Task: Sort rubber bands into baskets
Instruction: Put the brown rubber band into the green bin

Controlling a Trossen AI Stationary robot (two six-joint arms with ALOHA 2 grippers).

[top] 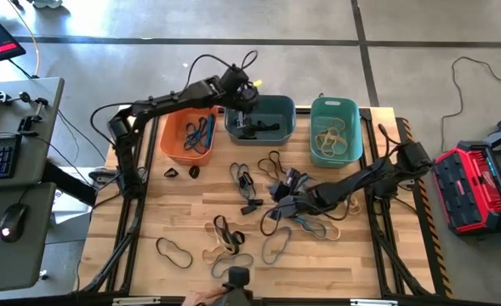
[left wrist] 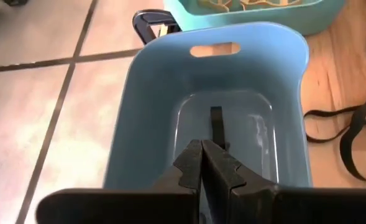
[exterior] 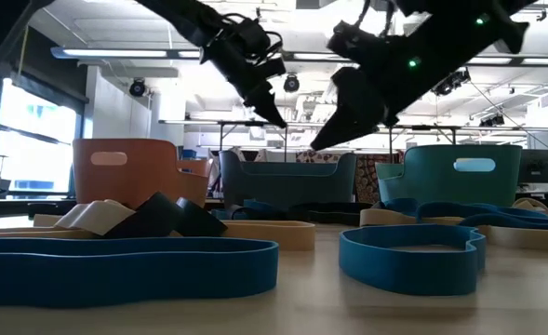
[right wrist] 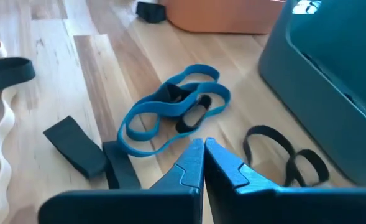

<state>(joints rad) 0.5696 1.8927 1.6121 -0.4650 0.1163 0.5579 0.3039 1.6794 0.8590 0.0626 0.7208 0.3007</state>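
Left hand (top: 248, 109) clenched, nothing in it, hanging over the slate basket (top: 281, 113) at the table's far edge; one dark band (left wrist: 216, 124) lies inside. Right hand (top: 277, 201) clenched, empty, low over mid-table beside a blue band (right wrist: 170, 112). Orange basket (top: 173, 140) holds blue bands, teal basket (top: 335, 109) tan ones. Loose rubber bands (top: 224, 234) scattered toward the near edge.

We see two dark, near-black arms built of slim jointed links. Black cables loop loosely above the left gripper (top: 247, 104) and trail back along its arm. Each gripper, the right gripper (right wrist: 202, 144) included, ends in two matte black, wedge-shaped fingers (left wrist: 223, 165) with stepped, angular faces, mounted on a broad flat black bar behind them. Small green lights glow on the arm body behind the claw.
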